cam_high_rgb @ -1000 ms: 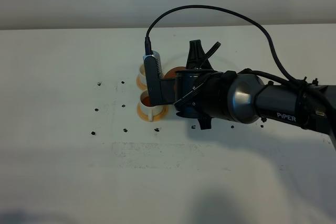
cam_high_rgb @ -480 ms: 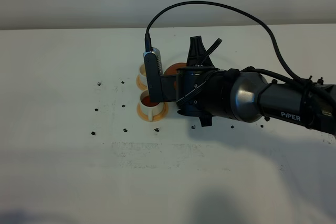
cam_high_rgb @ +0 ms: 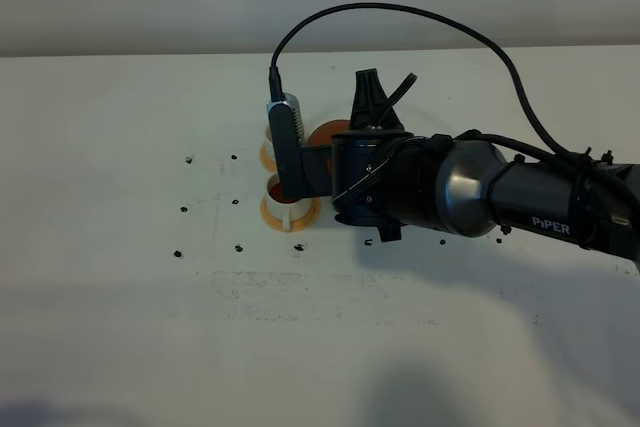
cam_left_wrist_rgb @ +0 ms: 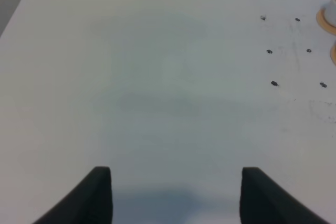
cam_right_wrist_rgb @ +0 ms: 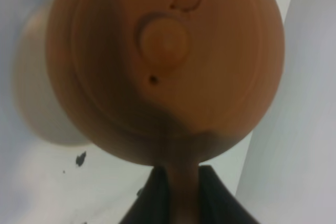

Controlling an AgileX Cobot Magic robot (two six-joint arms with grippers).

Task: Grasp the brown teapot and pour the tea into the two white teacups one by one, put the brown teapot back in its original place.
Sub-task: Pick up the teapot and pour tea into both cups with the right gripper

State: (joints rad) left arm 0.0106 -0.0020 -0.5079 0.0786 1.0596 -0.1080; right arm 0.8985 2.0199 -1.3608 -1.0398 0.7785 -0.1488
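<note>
My right gripper [cam_high_rgb: 304,163] reaches across the middle and is shut on the stubby handle of the brown teapot [cam_high_rgb: 323,134], which hangs tipped above the table. In the right wrist view the brown teapot [cam_right_wrist_rgb: 165,61] fills the picture lid-on, its handle pinched by my right gripper [cam_right_wrist_rgb: 182,184]. The two white teacups stand on orange coasters to its left: the far one [cam_high_rgb: 273,134] and the near one [cam_high_rgb: 287,210], with reddish tea in the near cup. The original place is hidden behind the arm. My left gripper [cam_left_wrist_rgb: 176,195] hovers open over bare table.
Small black marks [cam_high_rgb: 208,203] dot the white table [cam_high_rgb: 140,297] left of the cups. The right arm's dark body [cam_high_rgb: 470,192] and its looping cable [cam_high_rgb: 400,17] cover the middle right. Orange coaster edges [cam_left_wrist_rgb: 326,17] peek into the left wrist view.
The right wrist has shifted slightly left and away, carrying the tipped teapot with it. The cups have not moved.
</note>
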